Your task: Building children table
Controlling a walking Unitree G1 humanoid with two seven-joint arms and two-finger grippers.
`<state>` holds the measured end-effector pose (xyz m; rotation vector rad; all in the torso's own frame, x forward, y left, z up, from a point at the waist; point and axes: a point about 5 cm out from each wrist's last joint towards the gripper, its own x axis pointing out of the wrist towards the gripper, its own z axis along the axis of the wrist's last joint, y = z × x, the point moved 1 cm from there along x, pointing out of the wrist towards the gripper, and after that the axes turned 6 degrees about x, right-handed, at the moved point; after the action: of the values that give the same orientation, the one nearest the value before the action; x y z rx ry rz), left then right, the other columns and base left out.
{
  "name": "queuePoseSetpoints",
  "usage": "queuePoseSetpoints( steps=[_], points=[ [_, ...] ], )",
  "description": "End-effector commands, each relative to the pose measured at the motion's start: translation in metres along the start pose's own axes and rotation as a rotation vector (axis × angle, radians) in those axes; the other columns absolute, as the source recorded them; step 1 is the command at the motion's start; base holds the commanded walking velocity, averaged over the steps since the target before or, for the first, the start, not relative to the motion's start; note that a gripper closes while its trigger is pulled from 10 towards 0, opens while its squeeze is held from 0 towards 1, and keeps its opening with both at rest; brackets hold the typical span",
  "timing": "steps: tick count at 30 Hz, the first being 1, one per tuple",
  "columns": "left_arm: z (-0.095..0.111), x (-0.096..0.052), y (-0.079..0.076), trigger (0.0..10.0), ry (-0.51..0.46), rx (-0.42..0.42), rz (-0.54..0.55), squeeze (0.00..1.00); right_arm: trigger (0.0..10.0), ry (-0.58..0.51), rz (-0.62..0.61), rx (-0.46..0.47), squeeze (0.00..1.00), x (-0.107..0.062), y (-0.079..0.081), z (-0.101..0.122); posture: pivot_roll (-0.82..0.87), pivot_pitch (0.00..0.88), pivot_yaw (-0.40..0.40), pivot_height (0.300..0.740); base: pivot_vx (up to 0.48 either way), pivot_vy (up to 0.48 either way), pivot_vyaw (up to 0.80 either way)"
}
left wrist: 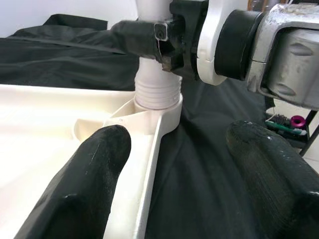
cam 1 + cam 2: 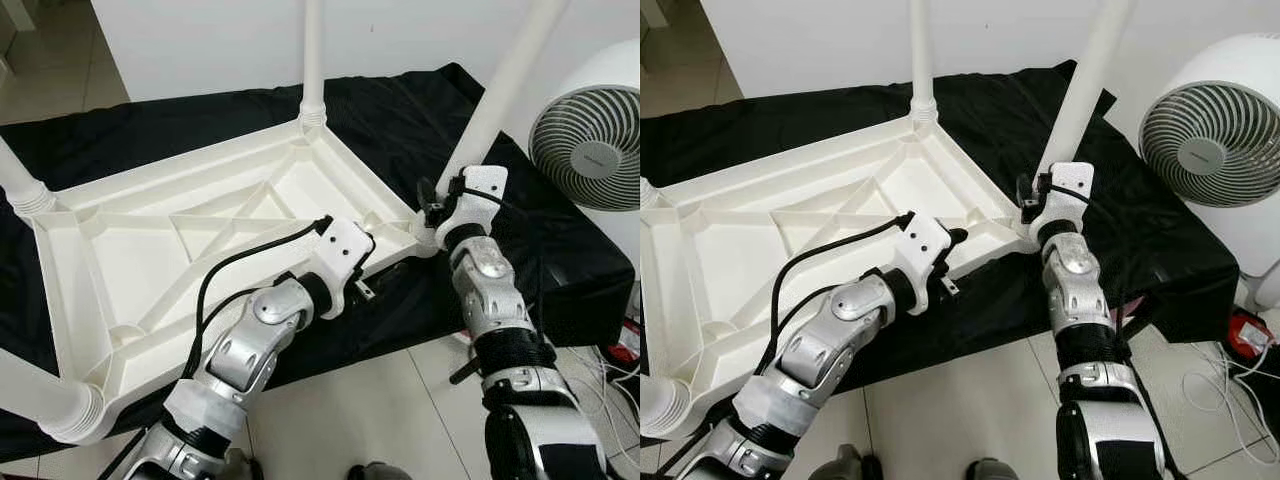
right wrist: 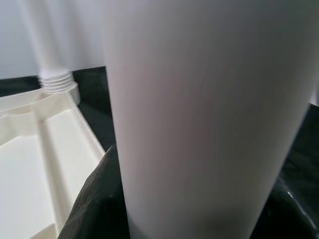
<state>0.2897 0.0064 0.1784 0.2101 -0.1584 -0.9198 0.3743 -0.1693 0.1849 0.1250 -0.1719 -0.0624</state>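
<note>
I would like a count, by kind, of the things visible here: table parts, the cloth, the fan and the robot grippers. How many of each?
White table legs: 4 (one held by the right gripper)
White table top, upside down: 1
Black cloth: 1
White fan: 1
Robot grippers: 2 (left gripper open at the table's edge)
Total: 9

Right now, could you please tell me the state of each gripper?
Left gripper: open, its fingers straddling the rim of the upturned white plastic tabletop.
Right gripper: shut on the white plastic table leg near its threaded base.
</note>
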Motion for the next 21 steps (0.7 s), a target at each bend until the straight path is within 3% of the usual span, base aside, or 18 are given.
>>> queuePoseSetpoints(
  steps=[1, 2, 4, 9, 10, 11, 19, 21],
  points=[
    [-0.005, -0.002, -0.004, 10.0, 0.010, -0.001, -0.040, 0.00, 10.0, 0.168, -0.146, 0.021, 0.00, -0.017, -0.007, -0.037, -0.08, 0.110, 0.027, 0.740, 0.000, 0.000, 0.00],
    [-0.005, -0.002, -0.004, 10.0, 0.010, -0.001, -0.040, 0.00, 10.0, 0.168, -0.146, 0.021, 0.00, -0.017, -0.007, -0.037, -0.08, 0.110, 0.027, 0.740, 0.000, 0.000, 0.00],
    [-0.005, -0.003, -0.004, 10.0, 0.008, 0.006, -0.041, 0.00, 10.0, 0.170, -0.185, 0.044, 0.00, -0.027, 0.010, -0.038, -0.08, 0.109, 0.026, 0.740, 0.000, 0.000, 0.00],
    [-0.005, -0.003, -0.003, 10.0, 0.005, 0.009, -0.037, 0.00, 10.0, 0.167, -0.181, 0.044, 0.00, -0.027, 0.016, -0.035, -0.08, 0.109, 0.026, 0.740, 0.000, 0.000, 0.00],
    [-0.005, -0.003, -0.003, 10.0, 0.005, 0.008, -0.035, 0.00, 10.0, 0.164, -0.188, 0.039, 0.60, -0.027, 0.013, -0.034, -0.08, 0.109, 0.026, 0.740, 0.000, 0.000, 0.00],
    [-0.005, -0.003, -0.003, 10.0, 0.004, 0.009, -0.035, 0.00, 10.0, 0.159, -0.187, 0.051, 1.00, -0.026, 0.011, -0.034, -0.08, 0.109, 0.026, 0.740, 0.000, 0.000, 0.00],
    [-0.005, -0.002, -0.003, 10.0, 0.005, 0.010, -0.034, 0.00, 10.0, 0.143, -0.172, 0.054, 1.00, -0.024, 0.008, -0.027, -0.08, 0.103, 0.018, 0.740, 0.000, 0.000, 0.00],
    [-0.005, -0.002, -0.003, 10.0, 0.005, 0.011, -0.035, 0.00, 10.0, 0.144, -0.120, 0.024, 1.00, -0.022, 0.003, -0.026, -0.08, 0.097, 0.016, 0.740, 0.000, 0.000, 0.00]
  ],
)
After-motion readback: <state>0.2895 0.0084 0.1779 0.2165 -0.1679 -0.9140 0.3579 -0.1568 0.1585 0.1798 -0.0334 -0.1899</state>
